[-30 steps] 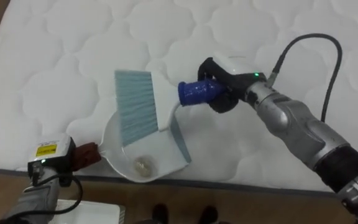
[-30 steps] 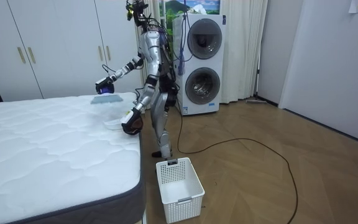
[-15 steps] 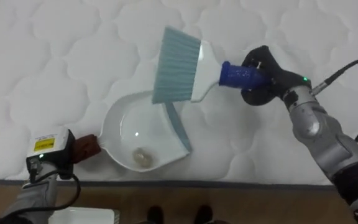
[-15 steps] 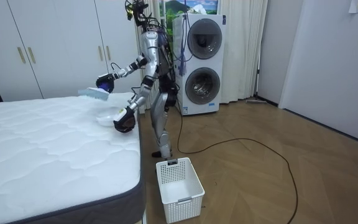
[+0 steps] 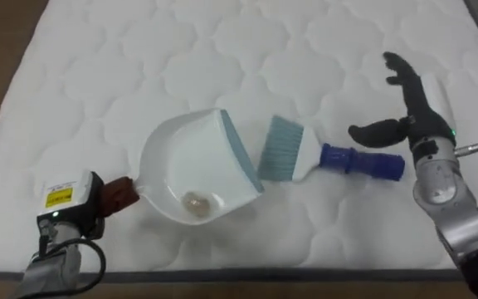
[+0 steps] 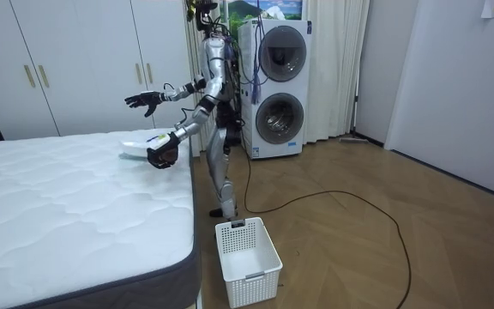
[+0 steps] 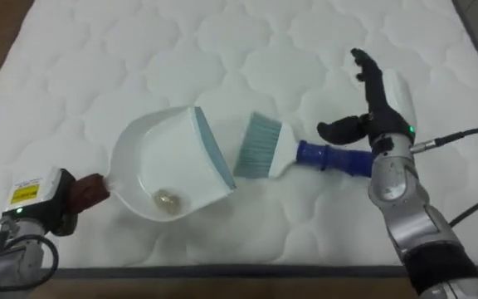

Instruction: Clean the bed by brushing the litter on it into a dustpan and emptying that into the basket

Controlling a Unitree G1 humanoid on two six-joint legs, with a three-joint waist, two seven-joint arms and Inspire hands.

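Bed (image 5: 139,66) looks swept: debris (image 5: 194,201) in dustpan (image 5: 185,158), left hand (image 5: 71,206) fingers clamped on its handle; brush (image 5: 305,154) lies loose, right hand (image 5: 413,116) fingers apart. Emptying remains.

place: a home, a bedroom doubling as laundry corner | landmark: bed (image 6: 67,197) with a bare quilted white top filling the room view's left | behind bed: white wardrobe doors (image 6: 75,69) lining the wall | past bed's far corner: two washing machines (image 6: 277,86) standing stacked, curtains (image 6: 337,69) hanging alongside | beside bed's near corner: white basket (image 6: 247,260) sitting on wood floor (image 6: 358,249)
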